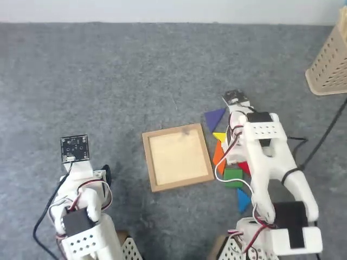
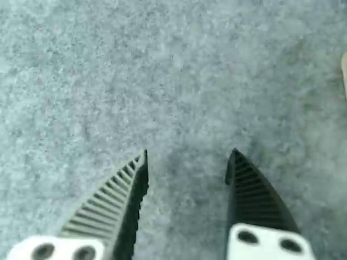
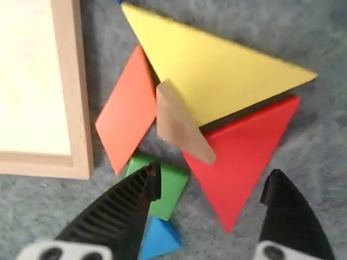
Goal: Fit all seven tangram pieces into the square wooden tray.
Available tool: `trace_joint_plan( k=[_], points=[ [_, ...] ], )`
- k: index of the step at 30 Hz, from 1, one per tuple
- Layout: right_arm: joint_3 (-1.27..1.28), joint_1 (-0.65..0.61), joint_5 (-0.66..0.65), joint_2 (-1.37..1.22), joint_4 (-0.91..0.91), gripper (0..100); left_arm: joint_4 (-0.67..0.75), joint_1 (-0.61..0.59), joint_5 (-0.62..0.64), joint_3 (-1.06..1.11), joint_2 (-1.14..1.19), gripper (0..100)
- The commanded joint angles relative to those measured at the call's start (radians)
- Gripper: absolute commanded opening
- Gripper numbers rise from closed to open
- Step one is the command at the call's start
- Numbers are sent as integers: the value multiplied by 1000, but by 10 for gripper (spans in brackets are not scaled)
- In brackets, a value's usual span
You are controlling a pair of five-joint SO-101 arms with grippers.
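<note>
Hovering my right gripper, fingers spread wide, above the red triangle, I find all seven tangram pieces clustered on the grey carpet just beside the square wooden tray, which holds nothing yet. The yellow triangle seems to overlap the red one's edge, and a small bare-wood piece lies across both; the orange parallelogram sits nearest the tray's rim, the green square and blue triangle touch each other by one finger, and the purple triangle lies at the cluster's end farthest from the arm's base. I judge these light, stiff, flat wooden tiles with smooth faces, likely to skid if pressed from above, so I would pinch across two opposite edges, starting with the uncovered top piece. My left gripper, jaws likewise apart, hangs over bare carpet well apart from the tray
</note>
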State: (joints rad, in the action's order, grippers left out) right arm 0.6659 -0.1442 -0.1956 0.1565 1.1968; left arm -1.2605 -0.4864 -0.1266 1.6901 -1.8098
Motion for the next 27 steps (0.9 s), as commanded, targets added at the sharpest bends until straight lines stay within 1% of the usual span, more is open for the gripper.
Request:
trace_joint_plan(
  k=[1,4,6,9,15,19,27],
  points=[
    [14,59,-14,128,-24,303,-3,5,9,-5,-12,225],
    [29,113,-14,173,-25,303,-3,5,9,-5,-12,225],
    [43,127,-12,183,-42,303,-3,5,9,-5,-12,225],
    [78,116,11,159,-93,303,-3,5,9,-5,-12,225],
    [71,62,12,45,-142,303,-3,5,9,-5,-12,225],
    [71,64,12,-8,-209,303,-3,5,9,-5,-12,225],
    [68,59,12,-47,-254,303,-3,5,9,-5,-12,225]
  ],
)
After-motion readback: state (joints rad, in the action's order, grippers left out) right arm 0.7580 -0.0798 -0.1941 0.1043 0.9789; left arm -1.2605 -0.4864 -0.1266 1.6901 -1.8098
